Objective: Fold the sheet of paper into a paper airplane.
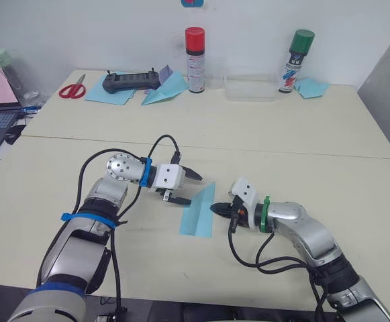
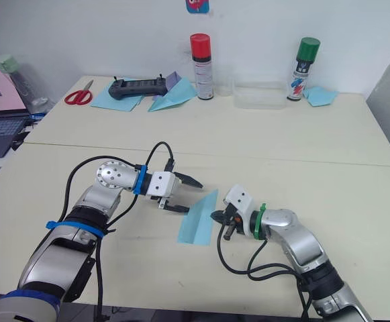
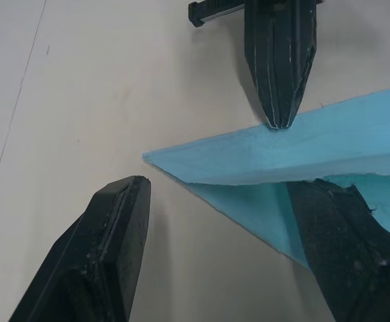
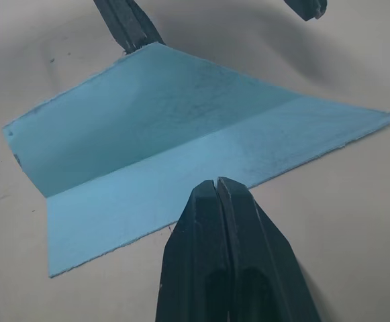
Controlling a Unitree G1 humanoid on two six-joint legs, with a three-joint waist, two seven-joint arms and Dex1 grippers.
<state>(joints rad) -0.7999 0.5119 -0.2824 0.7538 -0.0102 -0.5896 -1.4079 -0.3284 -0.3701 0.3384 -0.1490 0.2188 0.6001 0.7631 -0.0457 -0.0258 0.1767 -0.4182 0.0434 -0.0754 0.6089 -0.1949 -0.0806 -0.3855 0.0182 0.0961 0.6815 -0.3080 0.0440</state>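
Left eye view, middle of the desk's front part: folded sheet of paper (image 1: 199,212) lying partly open between both grippers. Right gripper (image 1: 215,208), fingers pressed together on its edge, probably to pin it. Left gripper (image 1: 184,187), spread around the far corner, seemingly ready for creasing.
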